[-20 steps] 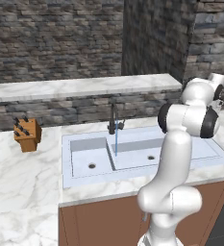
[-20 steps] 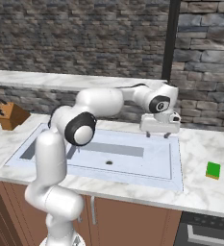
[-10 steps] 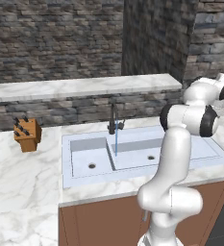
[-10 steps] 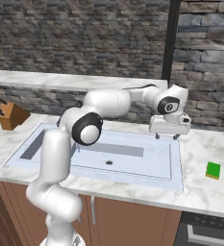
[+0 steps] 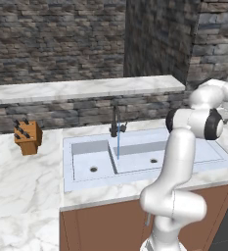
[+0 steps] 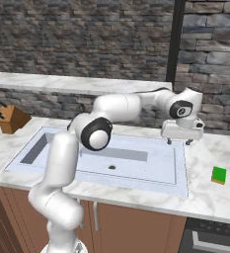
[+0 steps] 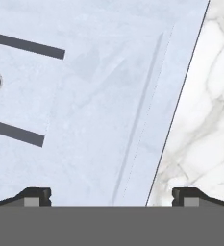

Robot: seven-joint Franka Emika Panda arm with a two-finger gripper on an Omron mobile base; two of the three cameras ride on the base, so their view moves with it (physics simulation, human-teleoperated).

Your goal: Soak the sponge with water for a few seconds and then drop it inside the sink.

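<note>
The green sponge lies flat on the marble counter, right of the sink. My gripper hangs open over the sink's right rim, left of the sponge and well above the counter, with nothing between its fingers. In the hand view the open gripper looks down on the sink's right edge and the marble beside it. A thin blue stream of water runs from the dark faucet into the sink.
A wooden knife block stands on the counter left of the sink, also the knife block. A raised marble ledge and stone wall run behind. The counter's front edge is close below the sink.
The arm has swung the open gripper rightward, from over the right basin to the sink's right rim, nearer the sponge. The sponge has not moved.
</note>
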